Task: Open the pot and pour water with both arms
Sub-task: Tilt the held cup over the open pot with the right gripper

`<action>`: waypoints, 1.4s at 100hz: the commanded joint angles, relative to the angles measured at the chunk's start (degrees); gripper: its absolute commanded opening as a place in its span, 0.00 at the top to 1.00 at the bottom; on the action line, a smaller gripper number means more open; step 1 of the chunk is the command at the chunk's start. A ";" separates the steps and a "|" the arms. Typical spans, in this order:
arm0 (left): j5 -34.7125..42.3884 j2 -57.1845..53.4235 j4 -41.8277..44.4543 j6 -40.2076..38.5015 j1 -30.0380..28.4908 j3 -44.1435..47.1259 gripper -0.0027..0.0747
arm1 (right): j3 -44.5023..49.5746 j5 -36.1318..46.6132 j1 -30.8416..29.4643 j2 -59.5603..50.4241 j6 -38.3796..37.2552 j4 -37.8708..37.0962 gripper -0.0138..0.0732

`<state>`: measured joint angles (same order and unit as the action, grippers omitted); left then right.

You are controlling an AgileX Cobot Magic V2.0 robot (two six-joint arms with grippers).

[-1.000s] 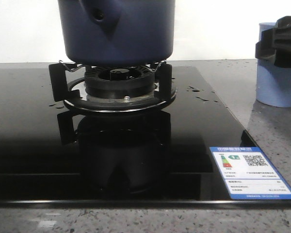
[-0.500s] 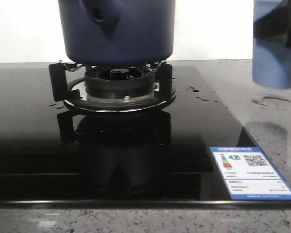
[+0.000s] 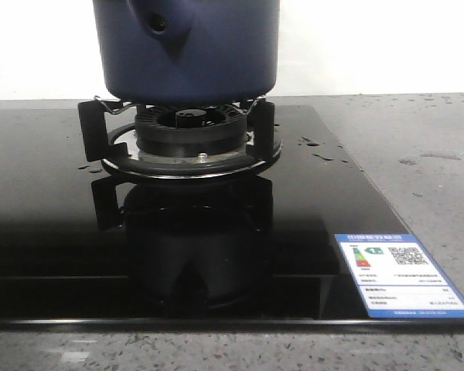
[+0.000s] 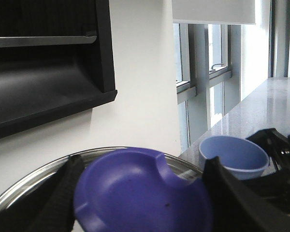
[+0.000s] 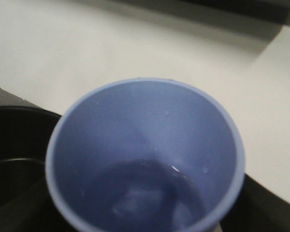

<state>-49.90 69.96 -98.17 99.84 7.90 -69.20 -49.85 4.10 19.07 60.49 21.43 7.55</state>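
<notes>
- Pot (image 3: 187,50): dark navy, sits on the burner stand (image 3: 182,139) of the black glass hob (image 3: 54,239); handle stub with its small hole faces the camera.
- Left gripper (image 4: 140,193): raised, 2 black fingers (image 4: 63,188) closed on either side of a purple knob (image 4: 135,191) on a steel-rimmed lid (image 4: 34,176). Wall and window lie behind it.
- Right gripper: fingers visible, blurred, on either side of the cup in its own wrist view; from the left wrist view, its black body (image 4: 278,159) sits against the pale blue cup (image 4: 233,155). Grip width: cannot tell.
- Cup (image 5: 145,159) upright, a little water in the bottom.
- Front view: neither arm shows; droplets on the hob, wet patch on the grey counter (image 3: 429,158).
</notes>
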 commanded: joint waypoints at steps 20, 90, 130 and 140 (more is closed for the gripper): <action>-1.13 -1.75 -7.45 -0.33 -0.05 -1.88 0.65 | -16.56 -3.29 3.20 7.42 -0.08 -6.65 0.58; -2.23 -1.75 -7.60 -0.33 -0.05 -1.88 0.65 | -23.15 -2.87 10.35 20.07 -0.08 -36.65 0.58; -2.23 -1.75 -7.60 -0.33 -0.05 -1.88 0.65 | -23.15 -0.69 10.35 20.85 -0.08 -54.81 0.58; -2.23 -1.75 -7.60 -0.33 -0.05 -1.88 0.65 | -23.15 0.62 10.35 21.45 -0.08 -57.82 0.58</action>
<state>-50.96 69.96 -99.06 99.84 7.90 -69.20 -70.62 -1.16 29.41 83.59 21.39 -46.25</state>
